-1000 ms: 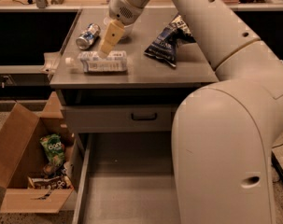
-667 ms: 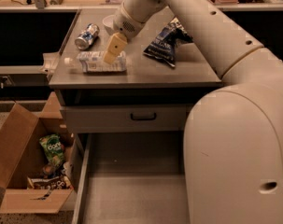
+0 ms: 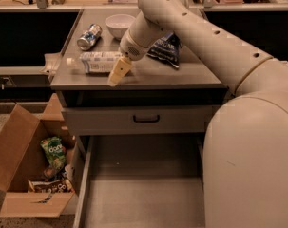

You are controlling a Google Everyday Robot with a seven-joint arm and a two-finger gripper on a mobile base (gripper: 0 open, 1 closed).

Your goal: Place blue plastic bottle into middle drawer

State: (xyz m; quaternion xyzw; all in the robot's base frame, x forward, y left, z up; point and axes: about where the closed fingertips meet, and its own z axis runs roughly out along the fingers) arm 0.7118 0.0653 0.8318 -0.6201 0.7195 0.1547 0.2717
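The blue plastic bottle point(image 3: 93, 61) lies on its side on the grey cabinet top point(image 3: 191, 77), white cap pointing left. My gripper point(image 3: 117, 75) hangs low over the cabinet top, right at the bottle's right end and near the front edge. The bottle is not lifted. The middle drawer point(image 3: 143, 194) is pulled out wide below, its flat grey floor bare.
A blue-and-silver can point(image 3: 89, 37), a white bowl point(image 3: 120, 25) and a dark chip bag point(image 3: 165, 46) sit on the cabinet top behind the bottle. The shut upper drawer front has a dark handle point(image 3: 146, 119). An open cardboard box point(image 3: 20, 151) with snack bags stands on the floor at left.
My gripper has come almost straight down at the bottle's right end. The bottle still lies in the same place.
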